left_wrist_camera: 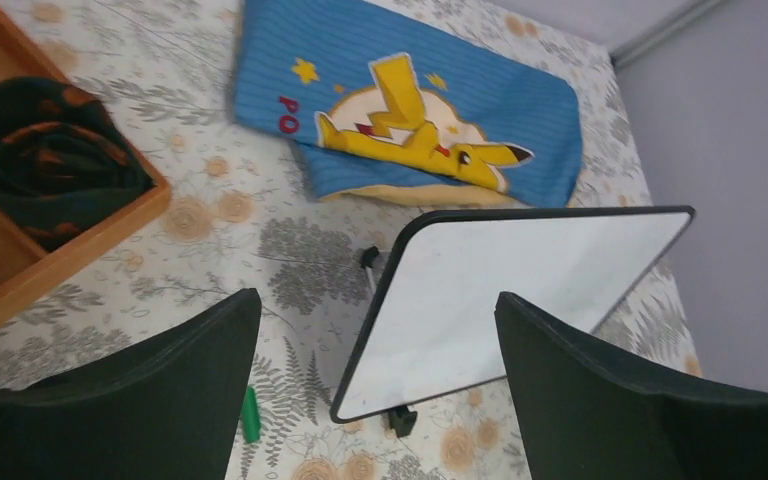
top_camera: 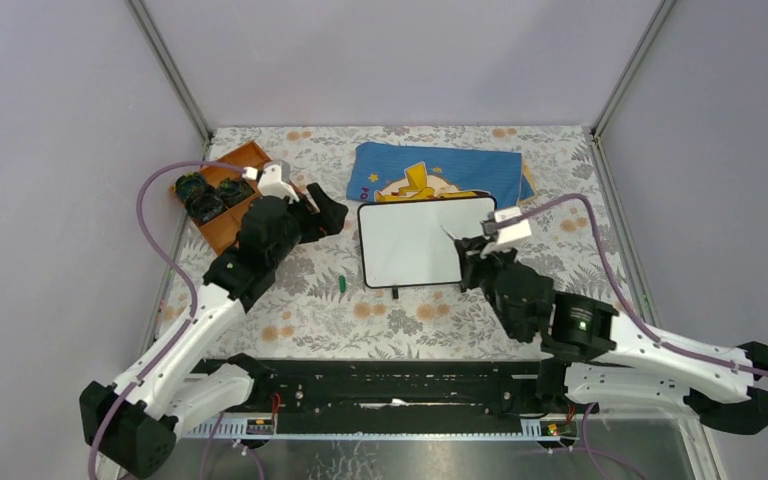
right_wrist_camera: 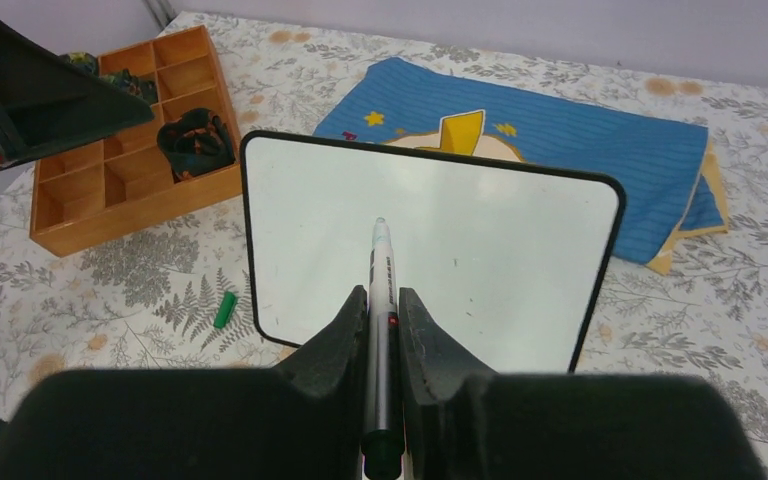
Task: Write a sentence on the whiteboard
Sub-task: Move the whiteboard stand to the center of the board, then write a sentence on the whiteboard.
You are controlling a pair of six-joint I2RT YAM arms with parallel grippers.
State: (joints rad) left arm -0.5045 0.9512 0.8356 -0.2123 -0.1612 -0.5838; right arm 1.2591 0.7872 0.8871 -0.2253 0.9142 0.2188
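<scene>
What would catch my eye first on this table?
The blank whiteboard in the middle of the table, with the right gripper pinching a marker pointed at it. Just behind it lies a bright blue cloth with a yellow cartoon figure, and a wooden tray sits far left.

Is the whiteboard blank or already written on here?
Blank: the whiteboard shows no writing in any view. The right hand holds the marker pointed at it.

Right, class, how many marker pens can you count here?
1. The marker is gripped in the right gripper, pointing at the whiteboard. A loose green cap lies left of the board. The left arm covers part of the wooden tray, so others may be hidden.
</scene>
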